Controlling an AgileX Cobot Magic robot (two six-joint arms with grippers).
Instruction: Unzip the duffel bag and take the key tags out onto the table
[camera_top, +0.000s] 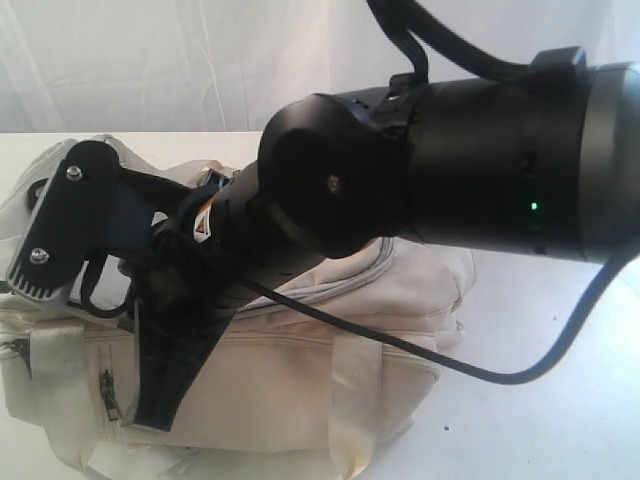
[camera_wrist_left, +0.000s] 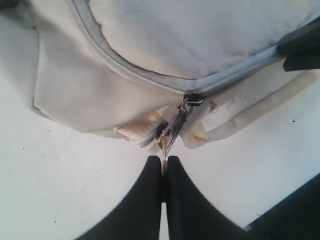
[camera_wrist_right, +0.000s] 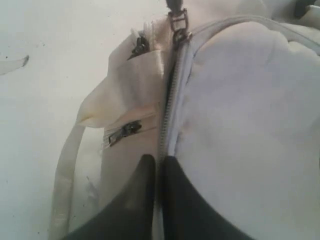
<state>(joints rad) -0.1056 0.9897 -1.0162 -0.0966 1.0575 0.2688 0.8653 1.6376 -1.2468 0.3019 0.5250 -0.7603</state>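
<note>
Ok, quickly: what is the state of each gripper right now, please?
Left gripper: closed on the metal zipper pull.
Right gripper: closed, apparently pinching the duffel bag at its zipper.

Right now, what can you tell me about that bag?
The bag is a big cream fabric duffel, soft and creased, lying on the white table. A grey zip curves over its top and looks mostly closed where visible. Pale webbing straps and a side-pocket zip show. The left gripper is shut on the metal pull at one end; the right gripper pinches the zip seam further along. A black arm hides part of it.
</note>
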